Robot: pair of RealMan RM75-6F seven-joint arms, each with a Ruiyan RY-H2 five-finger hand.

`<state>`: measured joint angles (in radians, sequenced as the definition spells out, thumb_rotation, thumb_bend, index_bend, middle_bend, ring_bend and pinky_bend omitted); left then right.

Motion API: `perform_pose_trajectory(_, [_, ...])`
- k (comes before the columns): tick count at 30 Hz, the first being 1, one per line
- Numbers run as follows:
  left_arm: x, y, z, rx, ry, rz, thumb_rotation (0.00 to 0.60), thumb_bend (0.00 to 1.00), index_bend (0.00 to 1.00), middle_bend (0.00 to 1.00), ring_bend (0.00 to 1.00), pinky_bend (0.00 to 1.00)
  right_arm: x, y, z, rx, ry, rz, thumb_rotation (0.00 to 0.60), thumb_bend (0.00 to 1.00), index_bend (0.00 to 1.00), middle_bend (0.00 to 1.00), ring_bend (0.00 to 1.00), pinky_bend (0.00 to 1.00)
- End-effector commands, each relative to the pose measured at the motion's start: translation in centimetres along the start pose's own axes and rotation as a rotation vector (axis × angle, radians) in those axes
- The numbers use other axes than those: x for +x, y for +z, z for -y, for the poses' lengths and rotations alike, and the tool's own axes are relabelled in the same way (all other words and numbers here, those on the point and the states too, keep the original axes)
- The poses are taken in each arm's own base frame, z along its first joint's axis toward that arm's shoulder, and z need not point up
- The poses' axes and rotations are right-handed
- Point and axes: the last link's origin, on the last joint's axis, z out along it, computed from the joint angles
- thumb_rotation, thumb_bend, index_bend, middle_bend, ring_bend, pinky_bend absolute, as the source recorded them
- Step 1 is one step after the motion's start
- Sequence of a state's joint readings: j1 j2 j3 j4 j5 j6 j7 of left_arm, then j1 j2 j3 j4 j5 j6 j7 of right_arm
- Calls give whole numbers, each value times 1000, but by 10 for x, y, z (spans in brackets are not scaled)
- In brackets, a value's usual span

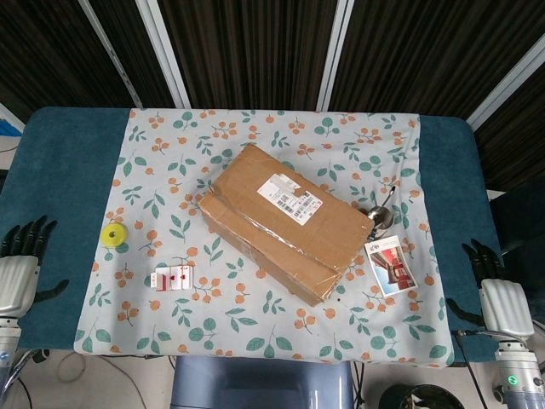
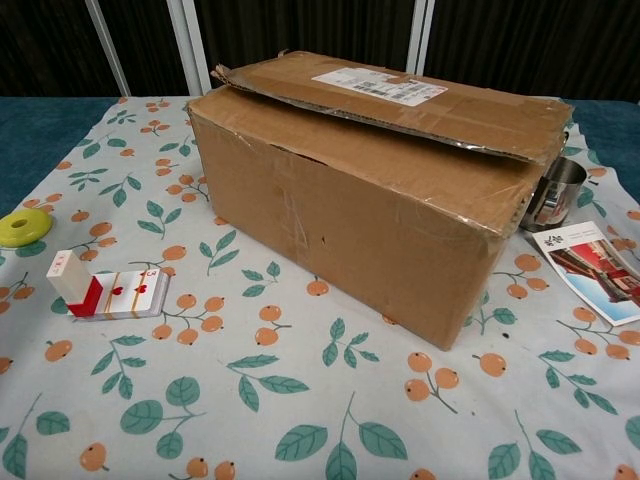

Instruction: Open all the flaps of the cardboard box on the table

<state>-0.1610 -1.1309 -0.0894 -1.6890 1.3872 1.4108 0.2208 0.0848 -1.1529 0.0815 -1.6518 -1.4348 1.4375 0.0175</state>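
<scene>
A brown cardboard box lies at an angle in the middle of the table, its top flaps folded down and a white label on the upper one. In the chest view the box fills the centre, and its top flap edge sits slightly lifted and ragged. My left hand hovers at the table's left front edge, fingers spread, holding nothing. My right hand hovers at the right front edge, likewise empty with its fingers apart. Both hands are far from the box. Neither hand shows in the chest view.
A yellow ring and a red-and-white card pack lie left of the box. A metal cup and a printed leaflet sit at its right end. A floral cloth covers the blue table.
</scene>
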Motion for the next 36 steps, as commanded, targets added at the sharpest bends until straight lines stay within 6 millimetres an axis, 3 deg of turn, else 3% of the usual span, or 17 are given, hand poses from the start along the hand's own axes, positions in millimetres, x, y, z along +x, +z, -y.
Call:
perform_pose_trajectory(1, [2,7,-7,-6,-5,-15,600,121,0,0,0,0,-1,0,0,-9,8,3,600,279,0,0,0,238])
perform_pose_trajectory(8, [17,44,-44,-101,9,-57,600,150,0,0,0,0,-3,2,-1,-27,22,13,600,281,0,0,0,238])
perform_pose_trajectory(14, [31,92,-104,-218,9,-75,600,239,0,0,0,0,-3,3,-2,-52,39,22,600,285,0,0,0,238])
perform_pose_trajectory(20, [34,128,-166,-310,6,-76,600,246,0,0,0,0,-3,5,-6,-85,67,30,600,290,0,0,0,238])
perform_pose_trajectory(28, [25,156,-230,-381,22,-45,600,246,0,0,0,0,0,7,-8,-103,102,30,600,293,0,0,0,238])
perform_pose_trajectory(36, [16,165,-265,-411,49,-36,600,246,0,0,0,0,1,8,-10,-113,120,27,600,293,0,0,0,238])
